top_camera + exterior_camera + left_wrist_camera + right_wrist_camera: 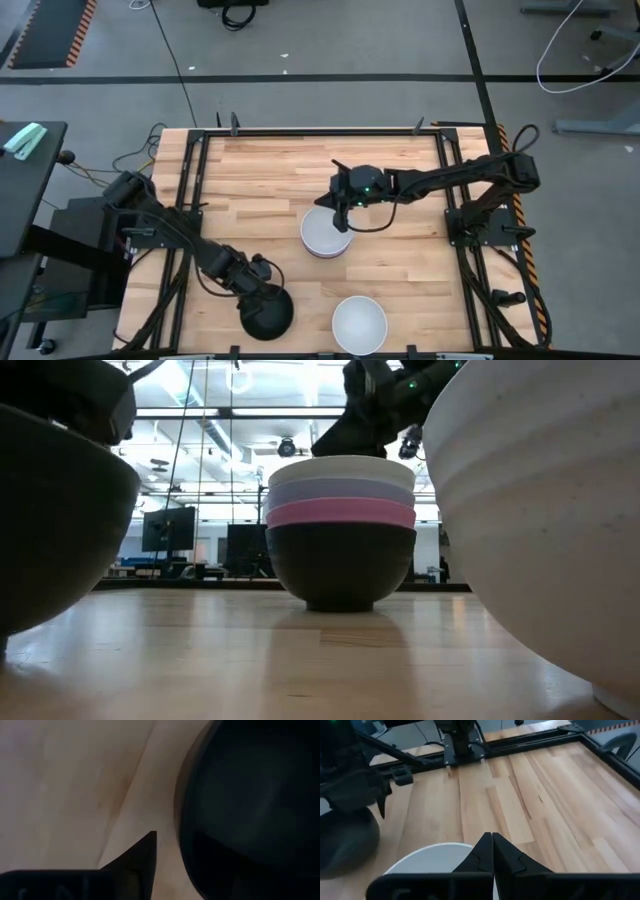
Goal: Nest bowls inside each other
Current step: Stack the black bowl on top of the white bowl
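A stack of bowls (325, 238) stands mid-table: black at the bottom, then pink, lavender-blue, and white on top (342, 530). My right gripper (341, 218) is shut and sits over the far rim of the top white bowl (430, 857). A single black bowl (268, 314) rests on its base near the table's near edge. My left gripper (259, 285) is low at its far-left rim, open. One finger (145, 857) stands outside the rim (181, 820) with a strip of table between; the other is lost against the dark bowl. A second white bowl (360, 323) stands alone to the right. My right gripper (492, 836) points more forward than down with shut fingers at the white top bowl's far rim (340, 458). I cannot tell whether the fingertips touch it. My left gripper touches nothing that shows.
The table's metal frame (455, 170) runs around the wooden top. Bare wood lies on the far half (270, 170) and on the right side (420, 280). The lone white bowl (540, 510) and the lone black bowl (50, 530) sit close to the near edge.
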Robot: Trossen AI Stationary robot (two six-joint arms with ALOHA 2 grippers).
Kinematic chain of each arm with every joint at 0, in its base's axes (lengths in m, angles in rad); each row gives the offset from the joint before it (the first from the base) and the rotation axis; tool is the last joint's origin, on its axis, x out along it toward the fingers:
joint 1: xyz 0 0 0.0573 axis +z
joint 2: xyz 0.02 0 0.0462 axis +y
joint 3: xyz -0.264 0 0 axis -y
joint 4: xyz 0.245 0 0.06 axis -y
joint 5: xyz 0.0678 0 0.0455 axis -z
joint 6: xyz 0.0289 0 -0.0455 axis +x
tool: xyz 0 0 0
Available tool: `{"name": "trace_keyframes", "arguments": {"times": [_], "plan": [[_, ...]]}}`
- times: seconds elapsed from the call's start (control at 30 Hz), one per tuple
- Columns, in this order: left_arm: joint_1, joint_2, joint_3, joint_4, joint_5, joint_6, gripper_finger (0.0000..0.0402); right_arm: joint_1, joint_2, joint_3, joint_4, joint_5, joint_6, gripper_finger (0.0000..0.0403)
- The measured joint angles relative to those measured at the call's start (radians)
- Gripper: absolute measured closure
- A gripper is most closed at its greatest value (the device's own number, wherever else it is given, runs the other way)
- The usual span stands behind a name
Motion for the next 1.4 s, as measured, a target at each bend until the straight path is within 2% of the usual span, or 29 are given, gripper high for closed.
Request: {"name": "trace_keyframes", "arguments": {"times": [0.33,0.43,0.63,0.73,1.03,1.2,1.4], "plan": [[0.025,0.029,0.000,0.004,0.013,0.044,0.0300,0.065,-0.041,0.000,-0.065,0.010,0.015,0.0400],[0.040,0.028,0.000,0.006,0.012,0.056,0.0327,0.081,-0.053,0.000,-0.112,0.010,0.029,0.0399],[0.071,0.025,0.000,0.005,0.014,0.123,0.0390,0.138,-0.101,0.000,-0.348,0.052,0.127,0.0398],[0.087,0.025,0.000,0.003,0.022,0.134,0.0384,0.185,-0.139,0.000,-0.429,0.111,0.176,0.0395],[0.138,0.025,0.055,-0.071,0.043,0.226,0.0388,0.363,-0.278,0.000,-0.509,0.249,0.305,0.0393],[0.174,0.025,0.146,-0.176,0.039,0.303,0.0392,0.451,-0.304,0.000,-0.617,0.308,0.444,0.0393],[0.233,0.025,0.314,-0.373,-0.016,0.371,0.0392,0.547,-0.287,0.000,-0.698,0.314,0.592,0.0393]]}}
